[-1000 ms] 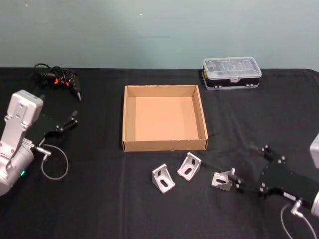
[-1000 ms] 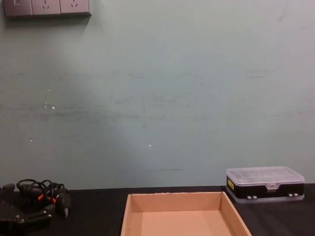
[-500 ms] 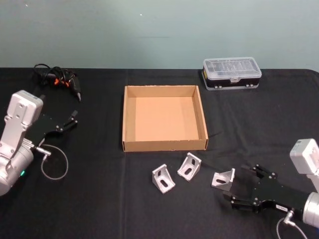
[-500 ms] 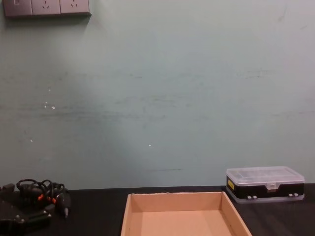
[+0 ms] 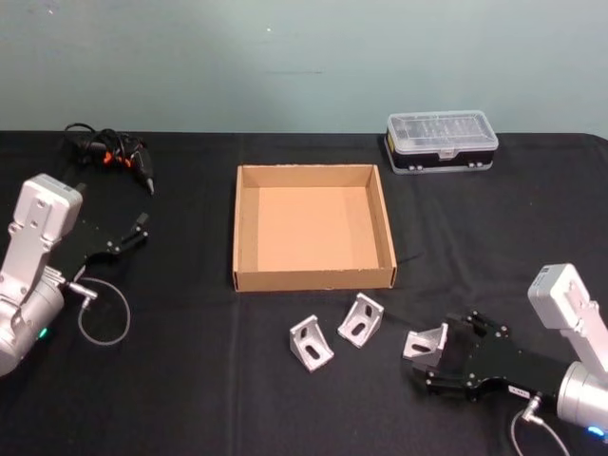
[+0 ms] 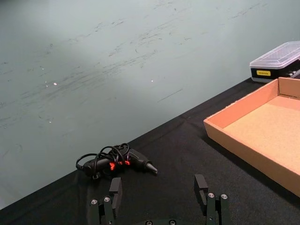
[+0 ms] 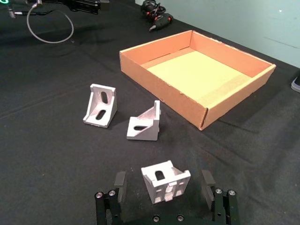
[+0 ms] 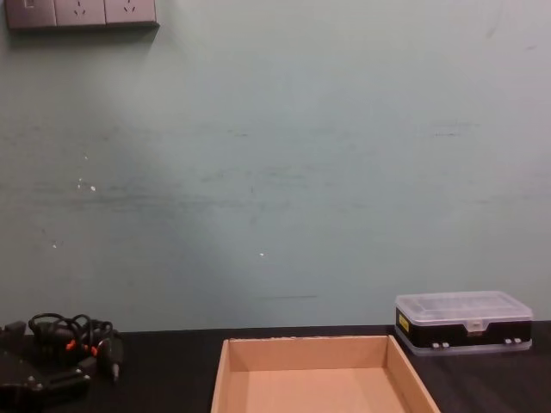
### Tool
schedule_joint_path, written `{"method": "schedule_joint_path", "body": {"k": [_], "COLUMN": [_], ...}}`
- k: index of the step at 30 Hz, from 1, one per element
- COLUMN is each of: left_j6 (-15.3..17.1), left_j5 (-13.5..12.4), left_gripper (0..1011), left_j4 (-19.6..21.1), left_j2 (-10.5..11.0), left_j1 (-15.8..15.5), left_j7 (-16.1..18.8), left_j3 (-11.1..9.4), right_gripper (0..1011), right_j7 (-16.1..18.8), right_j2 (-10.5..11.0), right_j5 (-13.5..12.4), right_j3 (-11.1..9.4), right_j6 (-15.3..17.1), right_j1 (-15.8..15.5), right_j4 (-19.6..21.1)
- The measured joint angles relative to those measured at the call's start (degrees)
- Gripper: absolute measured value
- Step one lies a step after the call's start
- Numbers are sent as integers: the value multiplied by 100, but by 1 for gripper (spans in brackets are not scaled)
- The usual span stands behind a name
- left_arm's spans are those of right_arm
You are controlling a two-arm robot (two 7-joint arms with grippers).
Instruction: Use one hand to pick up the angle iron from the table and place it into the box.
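Angle iron lies on the tabletop, in front of the box and off its right corner. It sits between the spread fingers of the right claw. That claw is released, set low so that closing would pinch the bracket's sides. The left claw, also spread and empty, is parked far left, since one hand is enough for this job.
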State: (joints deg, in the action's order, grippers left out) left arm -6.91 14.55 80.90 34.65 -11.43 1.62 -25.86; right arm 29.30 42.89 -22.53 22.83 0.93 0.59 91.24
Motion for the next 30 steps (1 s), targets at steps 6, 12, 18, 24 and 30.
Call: {"method": "schedule_joint_path", "body": {"k": [6,12,18,24,30], "left_j6": [0,0,0,0,0], "left_j5": [0,0,0,0,0], "left_gripper": [1011,1011,1011,1012,1011], "left_j4": [0,0,0,0,0], "left_j2": [0,0,0,0,0], "left_j1": [0,0,0,0,0], "left_j7": [0,0,0,0,0], "left_j3": [0,0,0,0,0], "right_gripper": [1000,1000,907,734,554], "right_j7": [43,42,40,40,37], "right_j2": [-139,-130,-119,-113,-110], "right_j5": [135,130,120,109,103], "right_j3": [7,7,6,3,2], "right_j6": [-69,-70,-70,-70,-67], "right_j1": [67,62,58,55,52], "right_j4": [-104,-101,-91,-86,-82]}}
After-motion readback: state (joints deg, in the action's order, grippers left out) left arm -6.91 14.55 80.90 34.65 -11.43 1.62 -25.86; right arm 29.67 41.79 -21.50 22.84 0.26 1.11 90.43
